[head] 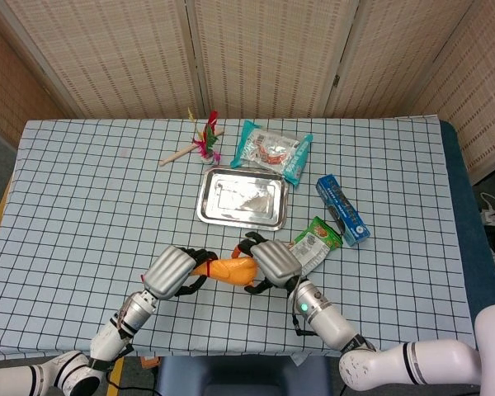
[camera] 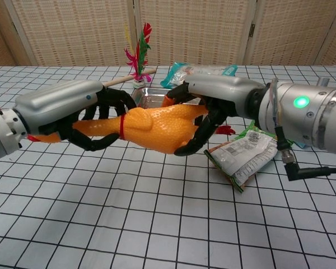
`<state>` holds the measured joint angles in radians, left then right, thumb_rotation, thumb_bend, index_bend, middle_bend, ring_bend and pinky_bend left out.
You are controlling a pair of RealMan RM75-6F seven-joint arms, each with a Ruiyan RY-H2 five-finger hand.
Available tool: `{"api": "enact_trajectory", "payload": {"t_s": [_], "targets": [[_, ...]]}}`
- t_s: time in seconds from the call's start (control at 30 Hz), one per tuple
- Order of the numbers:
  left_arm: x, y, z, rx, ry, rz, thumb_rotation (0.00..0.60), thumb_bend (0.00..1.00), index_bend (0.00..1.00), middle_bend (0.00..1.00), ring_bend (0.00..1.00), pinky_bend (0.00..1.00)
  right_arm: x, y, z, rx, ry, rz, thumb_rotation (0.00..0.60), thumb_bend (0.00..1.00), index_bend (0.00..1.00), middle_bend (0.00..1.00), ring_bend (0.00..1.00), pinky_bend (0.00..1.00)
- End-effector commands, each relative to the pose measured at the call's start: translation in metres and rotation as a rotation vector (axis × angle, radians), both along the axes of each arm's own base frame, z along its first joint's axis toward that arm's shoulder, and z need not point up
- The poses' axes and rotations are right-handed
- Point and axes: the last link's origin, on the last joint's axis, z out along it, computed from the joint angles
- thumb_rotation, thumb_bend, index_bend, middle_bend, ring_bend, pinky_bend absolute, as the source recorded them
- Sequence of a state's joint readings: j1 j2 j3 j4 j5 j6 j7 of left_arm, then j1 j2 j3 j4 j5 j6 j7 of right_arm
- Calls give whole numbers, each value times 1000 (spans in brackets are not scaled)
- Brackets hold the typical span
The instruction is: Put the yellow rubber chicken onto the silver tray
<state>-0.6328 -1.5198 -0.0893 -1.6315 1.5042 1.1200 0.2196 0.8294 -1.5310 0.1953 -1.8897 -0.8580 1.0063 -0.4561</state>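
Both hands are on the yellow-orange rubber chicken (camera: 154,129), which is off the tabletop, held lengthwise between them above the near-centre of the checked cloth.

- Left hand (camera: 87,115) is wrapped around the thin neck end, by the red band; dark fingers curl under and over it.
- Right hand (camera: 210,109) is clamped on the fat body end, fingers closed round its far side.
- Rectangular silver metal tray (head: 242,196) sits mid-table, just beyond the chicken toward the far edge. Nothing in it.

Step, as I read it: grasp and lift done, transport to tray pending. Could also be a hand-to-hand transfer; can't tell which hand is meant to carry.

Next move calls for: one hand letting go, or both moving together, then carry away from the robot and lower the chicken flat inside the tray rim before releasing.

Watch: green-and-white snack pouch (head: 315,244) lies right beside the right hand, so it may get dragged. The feathered shuttlecock toy (head: 206,139) and teal snack bag (head: 273,149) sit just past the tray's far edge, so don't overshoot.
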Motion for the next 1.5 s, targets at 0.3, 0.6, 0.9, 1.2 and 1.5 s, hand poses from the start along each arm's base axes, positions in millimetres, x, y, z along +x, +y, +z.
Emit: {"api": "enact_trajectory", "payload": {"t_s": [0.3, 0.6, 0.9, 1.2, 1.5], "targets": [[1, 0, 4, 4, -11, 4, 600, 689, 824, 732, 576, 692, -5, 5, 2, -4, 1, 26, 600, 415, 1000, 788, 911, 1000], [0, 0, 6, 6, -13, 7, 600, 690, 824, 732, 577, 692, -12, 7, 16, 136, -37, -4, 600, 245, 33, 39, 38, 154], [0, 2, 6, -2, -18, 31, 600, 689, 824, 732, 577, 692, -17, 4, 33, 208, -116, -28, 600, 84, 0, 0, 0, 0], [7, -3, 7, -18, -34, 15, 600, 688, 824, 732, 578, 692, -22, -1, 21, 203, -67, -21, 600, 83, 0, 0, 0, 18], [9, -4, 7, -26, -46, 17, 600, 686, 824, 743, 584, 694, -14, 1, 13, 107, -129, -33, 600, 322, 902, 677, 761, 948]]}}
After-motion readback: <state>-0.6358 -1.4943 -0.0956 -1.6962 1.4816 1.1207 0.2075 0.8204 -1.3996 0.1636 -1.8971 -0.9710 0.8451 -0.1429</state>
